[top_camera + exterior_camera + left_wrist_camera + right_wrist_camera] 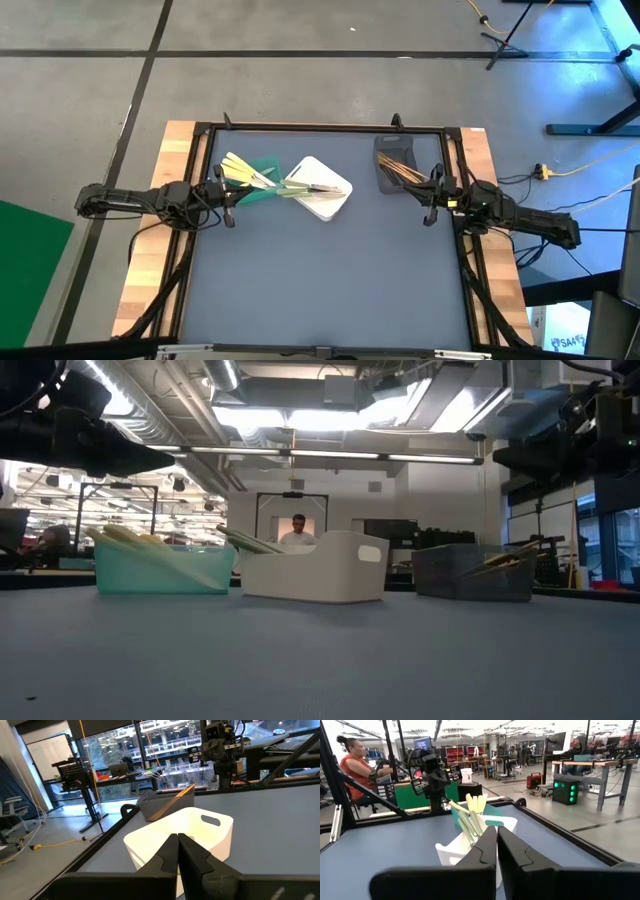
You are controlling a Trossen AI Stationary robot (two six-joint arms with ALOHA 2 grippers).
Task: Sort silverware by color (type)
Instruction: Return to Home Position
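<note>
Basically all the silverware (240,165) sits in the green bin (264,164), white bin (336,206) and dark bin (384,182) along the desk's far edge. The left gripper (177,842) and right gripper (496,835), by the left and right edges, are closed and empty. Risk: the left arm could clip the overhanging light green handles (275,188) and spill them.

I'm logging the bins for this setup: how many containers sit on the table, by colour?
green container: 1
white container: 1
grey container: 1
Total: 3 containers
</note>
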